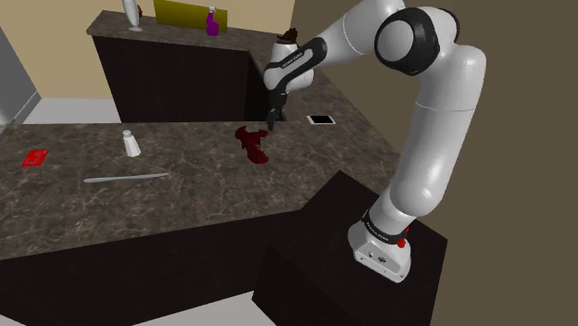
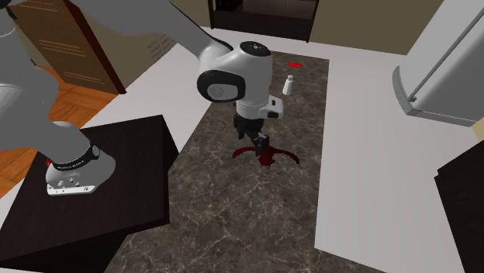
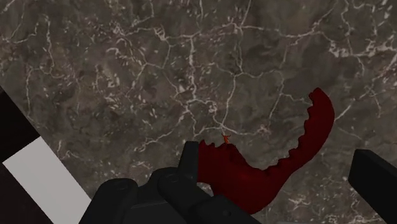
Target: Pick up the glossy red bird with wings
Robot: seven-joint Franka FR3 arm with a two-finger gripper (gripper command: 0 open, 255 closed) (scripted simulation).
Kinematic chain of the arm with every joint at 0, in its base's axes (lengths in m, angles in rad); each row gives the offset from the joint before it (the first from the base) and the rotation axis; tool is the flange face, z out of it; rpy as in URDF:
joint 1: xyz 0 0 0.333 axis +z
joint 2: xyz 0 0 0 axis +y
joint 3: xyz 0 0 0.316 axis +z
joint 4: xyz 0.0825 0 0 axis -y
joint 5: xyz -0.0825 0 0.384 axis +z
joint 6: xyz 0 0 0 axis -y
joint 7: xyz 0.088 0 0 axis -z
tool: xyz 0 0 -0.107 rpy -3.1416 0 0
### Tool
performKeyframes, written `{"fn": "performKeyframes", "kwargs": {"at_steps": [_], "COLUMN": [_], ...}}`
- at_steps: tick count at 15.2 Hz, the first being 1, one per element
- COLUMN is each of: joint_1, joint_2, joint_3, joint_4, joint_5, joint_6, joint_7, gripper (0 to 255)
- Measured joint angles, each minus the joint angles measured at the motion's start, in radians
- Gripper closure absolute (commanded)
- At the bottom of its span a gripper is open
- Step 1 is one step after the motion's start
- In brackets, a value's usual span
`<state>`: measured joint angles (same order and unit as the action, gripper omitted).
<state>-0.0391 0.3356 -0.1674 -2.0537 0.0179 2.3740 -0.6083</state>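
Bird (image 1: 252, 144): dark glossy red with a toothed, curved wing, lying on the counter near the middle of the shoulder view.
Bird from the wrist view (image 3: 254, 181): between the two fingers, with one finger just beside its body and the other apart from its wing.
Gripper (image 1: 271, 119): spread wide and clasping nothing. It points down at the bird, at 1 o'clock from it in the shoulder view. It is also seen from the second exterior view (image 2: 258, 146) and the wrist view (image 3: 280, 156).
Counter (image 1: 185, 199): dark, veined with white.
Shaker (image 1: 131, 143): white and upright, at 9 o'clock from the bird and well apart.
Utensil (image 1: 125, 176): long, grey and flat, at 8 o'clock from the bird.
Card (image 1: 35, 157): red and flat, far out at 9 o'clock.
Phone (image 1: 321, 119): white, at 2 o'clock from the bird.
Stand (image 1: 352, 269): black box at 5 o'clock from the bird.
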Motion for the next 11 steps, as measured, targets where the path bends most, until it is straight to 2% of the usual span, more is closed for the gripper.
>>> {"fn": "performKeyframes", "kwargs": {"at_steps": [6, 11], "joint_1": [-0.023, -0.03], "joint_2": [0.222, 0.283], "joint_3": [0.016, 0.022], "joint_4": [0.209, 0.232], "joint_5": [0.002, 0.006], "joint_6": [0.029, 0.069], "joint_7": [-0.058, -0.065], "gripper": [0, 0]}}
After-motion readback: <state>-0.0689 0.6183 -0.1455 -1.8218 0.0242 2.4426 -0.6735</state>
